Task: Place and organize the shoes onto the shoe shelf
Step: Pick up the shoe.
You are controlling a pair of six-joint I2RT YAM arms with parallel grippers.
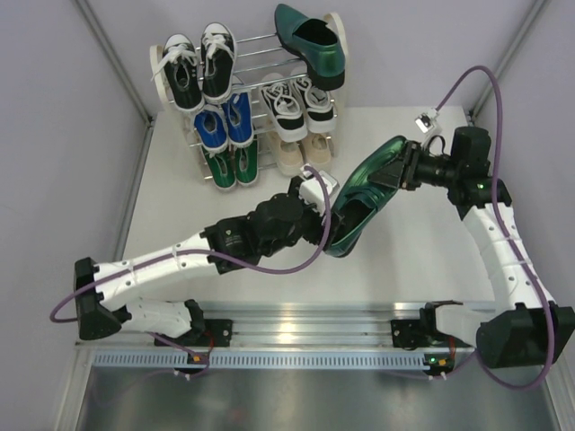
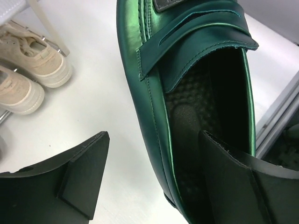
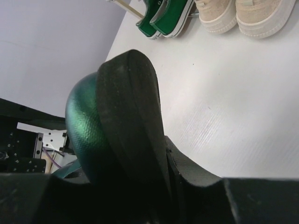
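Note:
A glossy dark green dress shoe [image 1: 364,199] hangs tilted over the table's middle, its toe pointing to the right arm. My right gripper [image 1: 406,167] is shut on that toe; in the right wrist view the toe cap [image 3: 80,122] and black sole [image 3: 131,107] fill the space at my right gripper [image 3: 135,179]. My left gripper [image 1: 314,190] is open at the shoe's heel end. In the left wrist view the left gripper [image 2: 154,136] straddles the shoe's [image 2: 154,70] side wall, one finger [image 2: 243,186] inside the opening, the other [image 2: 79,182] outside. The matching dress shoe [image 1: 310,40] lies on the shoe shelf [image 1: 334,25].
On the shelf sit two black-and-white sneaker pairs [image 1: 198,67] [image 1: 296,103], a blue pair [image 1: 225,124], a green pair [image 1: 229,166] and a beige pair [image 1: 301,154]. Grey walls stand close on both sides. A purple cable [image 1: 467,76] loops above the right arm.

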